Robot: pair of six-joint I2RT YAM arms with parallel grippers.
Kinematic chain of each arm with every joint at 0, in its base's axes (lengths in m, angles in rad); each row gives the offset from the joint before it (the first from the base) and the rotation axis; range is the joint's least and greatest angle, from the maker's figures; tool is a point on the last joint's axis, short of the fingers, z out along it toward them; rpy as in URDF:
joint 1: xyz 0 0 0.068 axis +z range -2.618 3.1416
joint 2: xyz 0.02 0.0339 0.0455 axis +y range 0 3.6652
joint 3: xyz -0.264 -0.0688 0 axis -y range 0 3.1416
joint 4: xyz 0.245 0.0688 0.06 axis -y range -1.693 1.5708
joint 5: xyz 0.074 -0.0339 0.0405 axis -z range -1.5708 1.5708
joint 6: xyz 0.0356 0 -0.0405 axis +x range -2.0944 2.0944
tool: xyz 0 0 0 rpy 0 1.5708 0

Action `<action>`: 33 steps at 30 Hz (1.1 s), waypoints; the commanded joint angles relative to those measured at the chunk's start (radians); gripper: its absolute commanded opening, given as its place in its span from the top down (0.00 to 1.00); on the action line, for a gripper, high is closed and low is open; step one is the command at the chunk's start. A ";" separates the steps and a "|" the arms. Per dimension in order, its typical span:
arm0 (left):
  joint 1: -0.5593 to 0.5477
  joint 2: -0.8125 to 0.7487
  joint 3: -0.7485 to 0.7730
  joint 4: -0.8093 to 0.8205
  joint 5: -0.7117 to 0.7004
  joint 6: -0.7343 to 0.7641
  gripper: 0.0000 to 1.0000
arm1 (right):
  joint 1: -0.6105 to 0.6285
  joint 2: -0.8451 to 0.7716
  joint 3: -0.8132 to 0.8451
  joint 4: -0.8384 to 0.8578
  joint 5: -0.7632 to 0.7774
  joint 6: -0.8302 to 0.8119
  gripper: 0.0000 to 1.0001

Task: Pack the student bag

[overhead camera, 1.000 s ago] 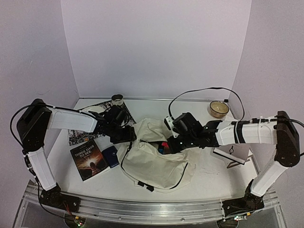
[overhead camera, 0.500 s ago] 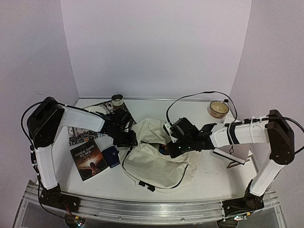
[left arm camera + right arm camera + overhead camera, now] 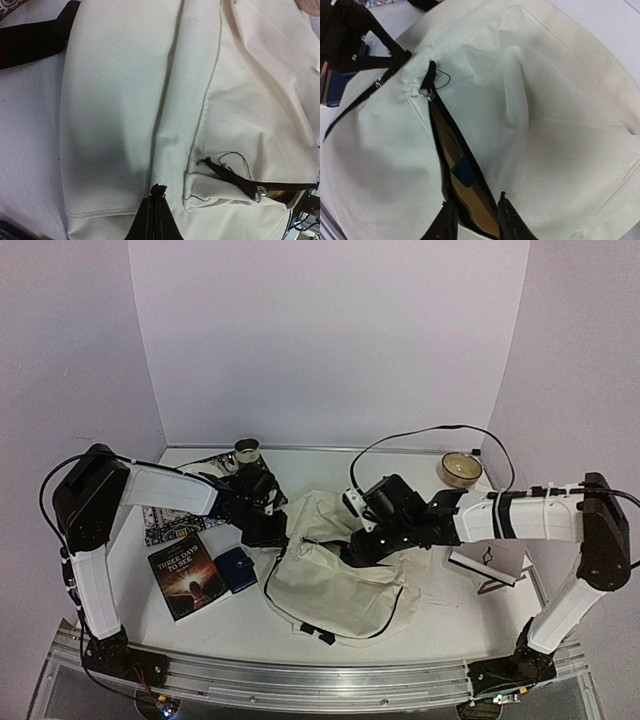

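The left gripper (image 3: 268, 533) is sitting too small and dark in the top view to show how its jaws stand. Inside the student bag (image 3: 560, 100), a tan thing (image 3: 451, 150) with a blue patch is hiding mostly behind the zipper (image 3: 436, 122).

White table (image 3: 450, 618): student bag (image 3: 330, 590), book (image 3: 185, 575), bowl (image 3: 461, 469), maybe tin (image 3: 246, 451).
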State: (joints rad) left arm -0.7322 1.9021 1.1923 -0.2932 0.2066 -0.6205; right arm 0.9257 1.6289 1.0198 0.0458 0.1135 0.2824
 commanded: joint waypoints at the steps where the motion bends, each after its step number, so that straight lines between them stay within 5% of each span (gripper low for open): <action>1: -0.005 -0.099 -0.016 0.048 0.041 0.002 1.00 | -0.001 -0.053 0.103 -0.130 -0.060 -0.033 0.63; 16: -0.004 -0.158 -0.091 0.058 -0.004 -0.028 1.00 | -0.001 0.244 0.485 -0.248 -0.186 -0.087 0.58; 22: -0.004 -0.139 -0.108 0.058 -0.016 -0.033 0.97 | -0.002 0.337 0.501 -0.251 -0.166 -0.080 0.67; 33: -0.004 -0.101 -0.058 0.051 -0.042 -0.012 0.65 | -0.004 0.363 0.318 -0.156 -0.172 -0.013 0.74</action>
State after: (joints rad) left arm -0.7341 1.7943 1.0847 -0.2604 0.1861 -0.6488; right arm 0.9257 1.9839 1.3905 -0.1275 -0.0429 0.2340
